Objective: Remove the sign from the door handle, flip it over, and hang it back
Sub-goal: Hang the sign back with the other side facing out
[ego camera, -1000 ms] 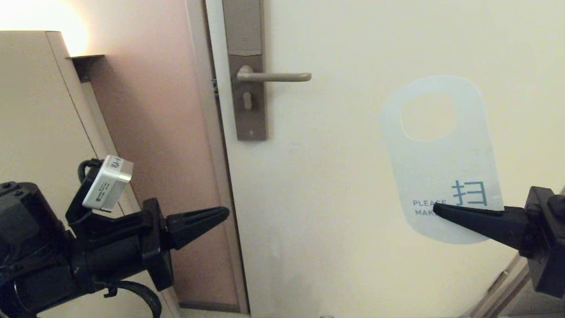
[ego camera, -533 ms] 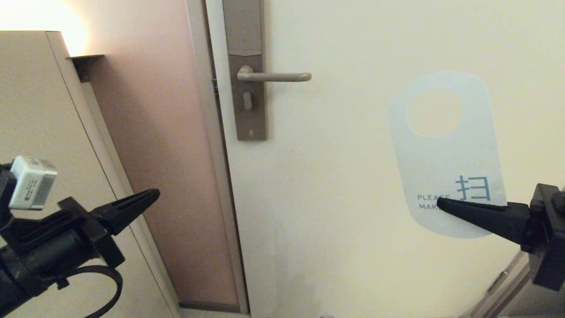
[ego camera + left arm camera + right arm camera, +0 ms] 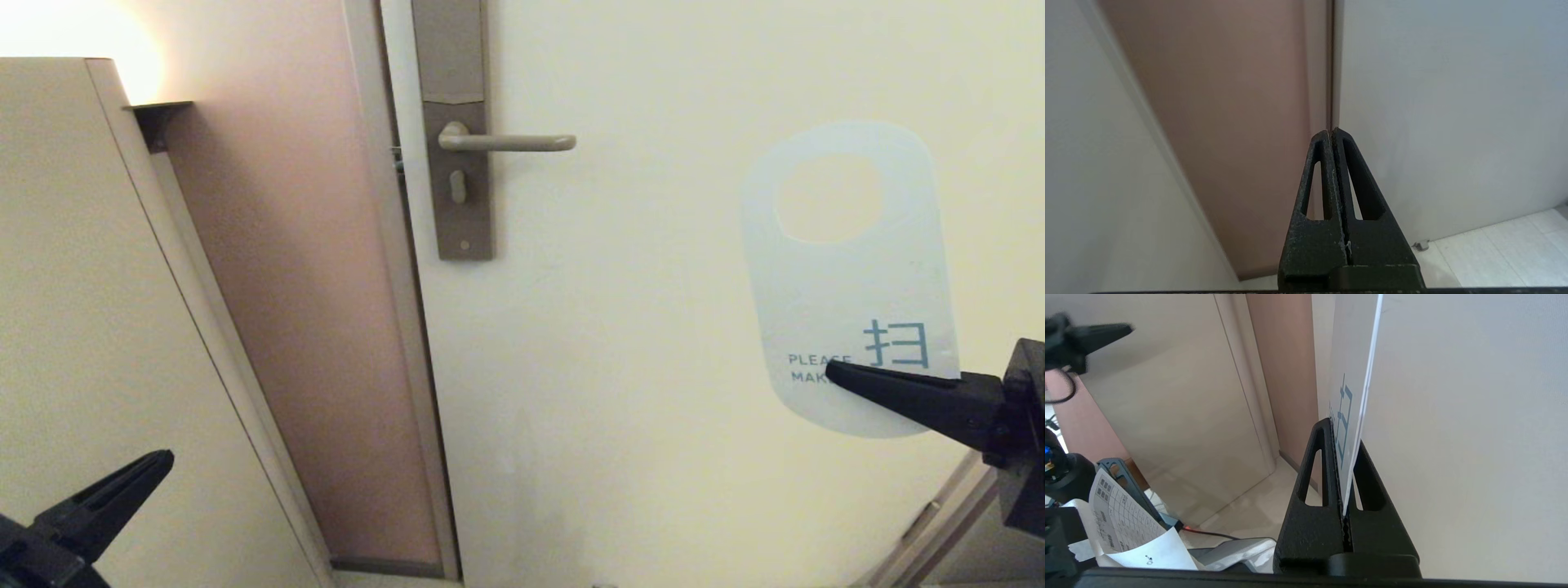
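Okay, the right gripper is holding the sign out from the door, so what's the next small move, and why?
Probably carry the sign left and up toward the door handle, lining its oval hole up with the lever's free end. The right gripper is shut on the sign's lower edge with the white "PLEASE MAKE" face showing, and the handle is bare. The left gripper sits low, shut and empty.

1. cream door (image 3: 653, 327) fills the right side.
2. pinkish-brown wall panel (image 3: 286, 286) adjoins the door frame.
3. beige cabinet (image 3: 82, 286) stands left.
4. warm light (image 3: 73, 33) glows above.
5. pale tiled floor (image 3: 1502, 249).
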Motion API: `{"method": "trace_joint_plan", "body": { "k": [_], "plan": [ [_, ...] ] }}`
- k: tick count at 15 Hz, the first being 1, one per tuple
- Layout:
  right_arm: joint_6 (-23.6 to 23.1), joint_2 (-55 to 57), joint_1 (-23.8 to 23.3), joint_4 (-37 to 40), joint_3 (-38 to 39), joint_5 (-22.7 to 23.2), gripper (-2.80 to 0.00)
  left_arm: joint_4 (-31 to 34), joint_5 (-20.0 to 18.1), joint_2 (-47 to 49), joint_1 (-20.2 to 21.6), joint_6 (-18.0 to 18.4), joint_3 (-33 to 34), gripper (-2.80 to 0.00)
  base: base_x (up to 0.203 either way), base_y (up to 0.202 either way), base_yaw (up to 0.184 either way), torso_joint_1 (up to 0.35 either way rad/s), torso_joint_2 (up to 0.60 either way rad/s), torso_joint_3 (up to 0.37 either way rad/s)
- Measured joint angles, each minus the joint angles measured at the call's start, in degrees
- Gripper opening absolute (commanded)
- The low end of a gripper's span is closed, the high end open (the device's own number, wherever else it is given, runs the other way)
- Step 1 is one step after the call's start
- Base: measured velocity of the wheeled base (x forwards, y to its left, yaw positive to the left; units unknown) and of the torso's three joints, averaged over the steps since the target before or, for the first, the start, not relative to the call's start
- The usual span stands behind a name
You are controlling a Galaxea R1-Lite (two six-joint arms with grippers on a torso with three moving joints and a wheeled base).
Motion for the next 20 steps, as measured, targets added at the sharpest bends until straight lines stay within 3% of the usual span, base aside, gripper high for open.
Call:
{"method": "trace_joint_plan", "body": {
  "k": [3,7,9,13,18,20],
  "plan": [
    [0.0,-0.5,0.0,0.0,0.2,0.0,-2.8,14.1,1.6,-13.8,0.9,0.0,0.3,-2.8,0.0,0.0,0.0,0.0,0.0,0.0],
    [0.0,-0.7,0.0,0.0,0.2,0.0,-2.8,35.1,11.4,-27.7,1.4,0.6,0.3,-2.8,0.0,0.0,0.0,0.0,0.0,0.0],
    [0.0,-0.7,0.0,0.0,0.2,0.0,-2.8,42.2,14.2,-34.0,0.4,2.3,0.3,-2.8,0.0,0.0,0.0,0.0,0.0,0.0],
    [0.0,-0.1,0.0,-0.2,-0.2,-0.6,-2.8,45.3,14.6,-45.9,-1.3,3.1,0.3,-2.8,0.0,0.0,0.0,0.0,0.0,0.0],
    [0.1,4.7,-0.1,-11.4,-0.9,-6.4,-2.8,45.2,15.1,-49.9,-1.6,-1.2,0.4,-2.8,0.0,0.0,0.0,0.0,0.0,0.0],
    [0.0,5.8,-0.1,-12.0,-0.9,-6.6,-2.8,45.1,15.1,-50.1,-1.6,-1.9,0.4,-2.8,0.0,0.0,0.0,0.0,0.0,0.0]
  ]
}}
